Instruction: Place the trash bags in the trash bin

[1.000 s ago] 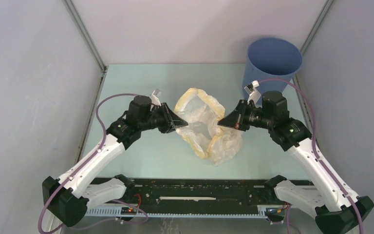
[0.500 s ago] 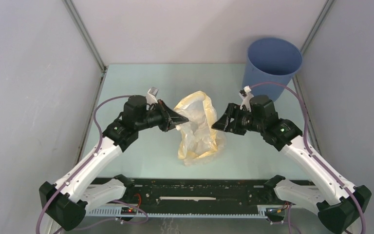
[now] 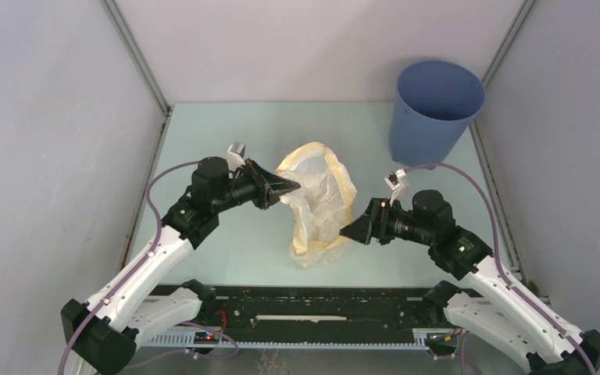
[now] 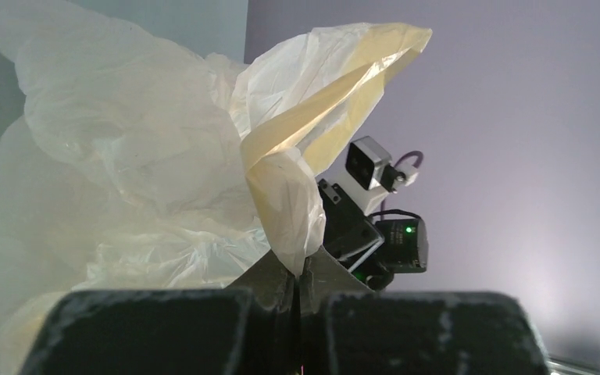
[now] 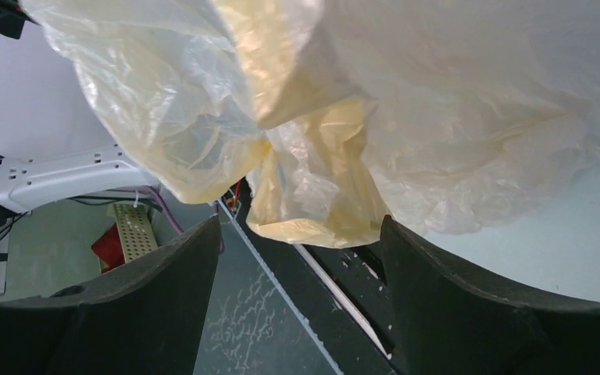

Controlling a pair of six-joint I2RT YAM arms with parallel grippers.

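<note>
Translucent pale-yellow crinkly plastic trash bag (image 3: 318, 205) sags on the pale green table (image 3: 226, 133), its rim pinched in the clenched left gripper (image 3: 294, 187); the right gripper (image 3: 349, 232) gapes released beside its lower edge. The round blue plastic bin (image 3: 436, 105) stands well apart, far right

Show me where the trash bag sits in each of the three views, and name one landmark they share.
Top external: the trash bag hangs at the picture's centre.
Left wrist: it fills the left and middle, its rim pinched in the shut left claw at the bottom.
Right wrist: it spreads across the top, above the open right claw.
Shared landmark: the bag's yellow band.
</note>
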